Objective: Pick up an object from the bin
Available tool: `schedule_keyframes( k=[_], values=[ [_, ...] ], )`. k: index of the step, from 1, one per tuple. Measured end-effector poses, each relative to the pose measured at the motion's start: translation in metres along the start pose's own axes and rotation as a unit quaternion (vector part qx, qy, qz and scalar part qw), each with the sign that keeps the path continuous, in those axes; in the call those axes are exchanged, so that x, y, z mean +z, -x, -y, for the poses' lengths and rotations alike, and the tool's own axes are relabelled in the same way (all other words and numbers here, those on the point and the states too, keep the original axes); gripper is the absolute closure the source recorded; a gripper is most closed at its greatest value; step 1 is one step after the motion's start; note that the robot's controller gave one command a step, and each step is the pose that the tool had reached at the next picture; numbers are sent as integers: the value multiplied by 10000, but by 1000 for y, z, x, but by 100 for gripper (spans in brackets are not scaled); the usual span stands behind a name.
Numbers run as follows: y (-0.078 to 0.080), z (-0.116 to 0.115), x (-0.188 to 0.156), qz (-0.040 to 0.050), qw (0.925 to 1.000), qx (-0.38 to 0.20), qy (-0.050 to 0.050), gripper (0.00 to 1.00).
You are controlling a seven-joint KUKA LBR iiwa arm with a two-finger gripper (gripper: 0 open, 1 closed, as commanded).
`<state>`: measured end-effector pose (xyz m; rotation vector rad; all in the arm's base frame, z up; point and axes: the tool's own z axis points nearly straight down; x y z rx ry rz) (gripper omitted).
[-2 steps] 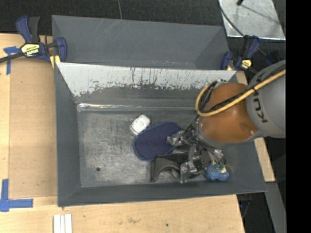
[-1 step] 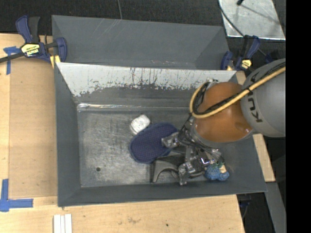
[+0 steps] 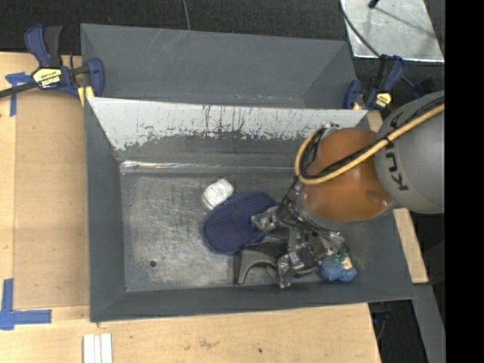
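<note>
Grey sheet metal makes up the bin (image 3: 106, 203). Its sloped walls are smooth. The far wall carries dark streaks and scuffs along its upper part, and the flat floor is dull and scratched, with a small dark spot at lower left.

The arm (image 3: 423, 165), a rounded grey shell, enters from the right of the frame. A glossy, bulb-shaped orange cover (image 3: 344, 180) sits at its wrist, and a thin yellow cable (image 3: 299, 162) loops round the cover's upper left side.

Below the cover, the gripper (image 3: 291, 259) is a cluster of bare metal links and brackets. It is set low over the lower right of the floor, and whether the claw is spread or pressed together cannot be told from this angle.

Four loose things lie near it:
- A dark wedge (image 3: 255, 265), hard-looking with a curved upper edge, lies just left of the gripper's tip near the front wall. It looks to touch the metalwork there, though contact is not certain.
- A small blue toy (image 3: 336, 269), lumpy with bits of yellow and green on top, sits just right of the gripper, close to the foot of the right wall.
- A dark blue cloth (image 3: 231, 225), soft, finely knitted and roughly oval, lies at the centre of the floor. Its right edge runs under the gripper's upper links.
- A small white lump (image 3: 218, 193), rounded and crumpled-looking, rests against the cloth's upper left edge.

Nothing can be seen gripped in the claw.
</note>
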<state>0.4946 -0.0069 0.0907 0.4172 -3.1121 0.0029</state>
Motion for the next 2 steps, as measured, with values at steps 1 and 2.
schedule_keyframes(
  k=[1,2],
  values=[
    [-1,2,-12,-19,10000,5,-5,100],
    [-1,3,-58,16,10000,16,2,100]
  ],
)
